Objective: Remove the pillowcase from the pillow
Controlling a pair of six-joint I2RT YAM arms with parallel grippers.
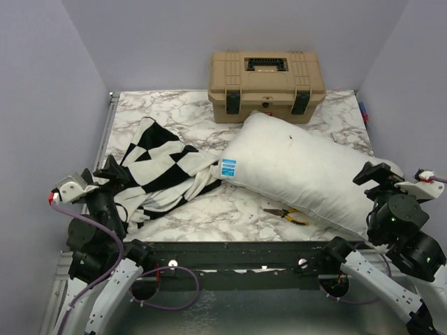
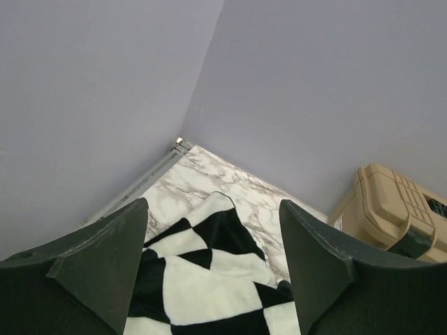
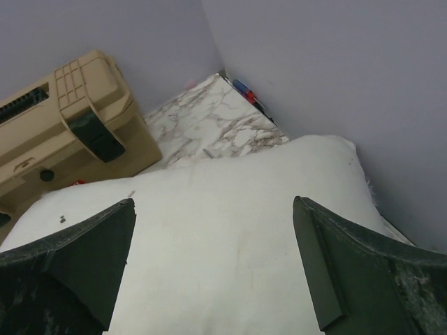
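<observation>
The black and white checkered pillowcase [image 1: 162, 167] lies crumpled on the left of the marble table, off the pillow and touching its left end. It also shows in the left wrist view [image 2: 202, 279]. The plain white pillow [image 1: 304, 167] with a blue label [image 1: 228, 167] lies bare on the right, and fills the lower half of the right wrist view [image 3: 223, 237]. My left gripper [image 1: 110, 167] is open and empty above the pillowcase's near left part [image 2: 213, 258]. My right gripper [image 1: 375, 174] is open and empty above the pillow's right end [image 3: 213, 258].
A tan toolbox [image 1: 265, 84] stands at the back centre, right behind the pillow. Yellow-handled pliers [image 1: 288, 215] lie at the pillow's front edge. A red and blue tool [image 3: 248, 94] lies at the back right corner. Grey walls close in on three sides.
</observation>
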